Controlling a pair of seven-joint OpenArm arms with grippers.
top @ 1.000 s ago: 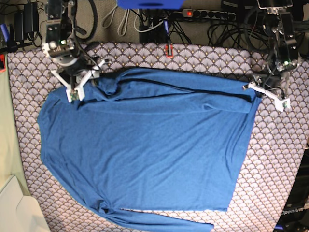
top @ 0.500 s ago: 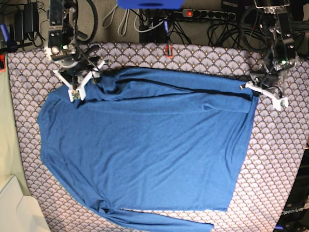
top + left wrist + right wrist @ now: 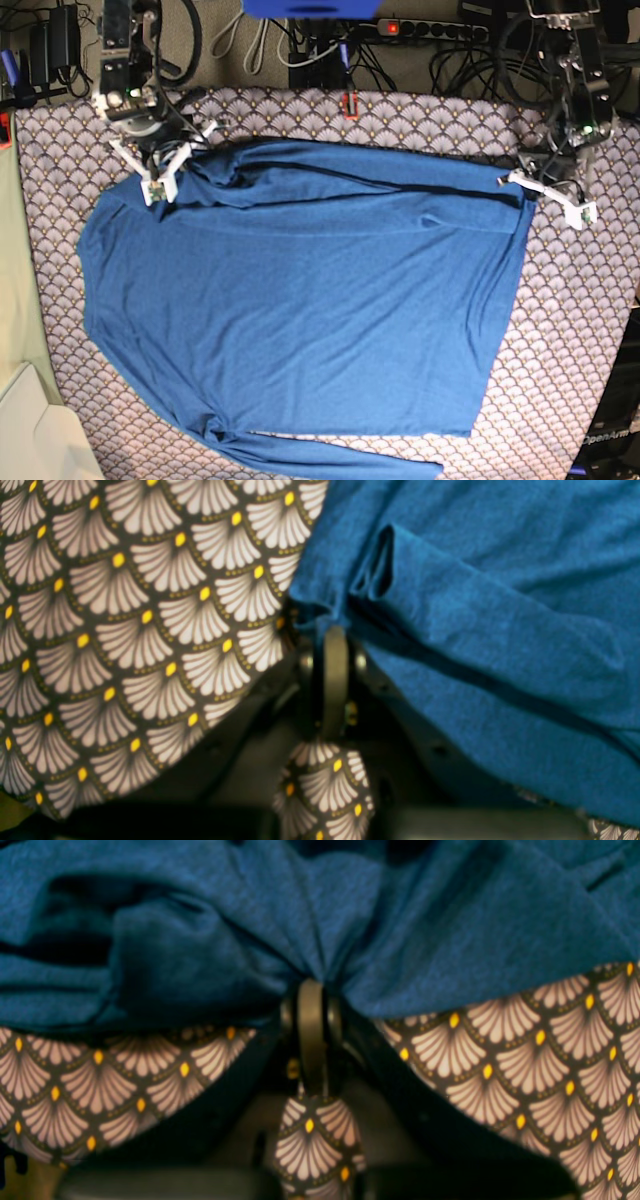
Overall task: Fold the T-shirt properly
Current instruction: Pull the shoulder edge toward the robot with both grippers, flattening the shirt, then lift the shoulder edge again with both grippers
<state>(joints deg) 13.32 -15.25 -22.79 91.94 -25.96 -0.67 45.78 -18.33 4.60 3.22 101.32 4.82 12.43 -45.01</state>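
Spread flat across most of the patterned surface: the T-shirt, far edge doubled over. Clamped tight on that far edge, right pincer and left pincer, one at each far corner. Grasp apparently done; next, probably lift together and carry the edge toward the near side, keeping the fabric taut.

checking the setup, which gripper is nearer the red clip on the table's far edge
Neither. The red clip sits roughly midway between the grippers; both are about equally far.
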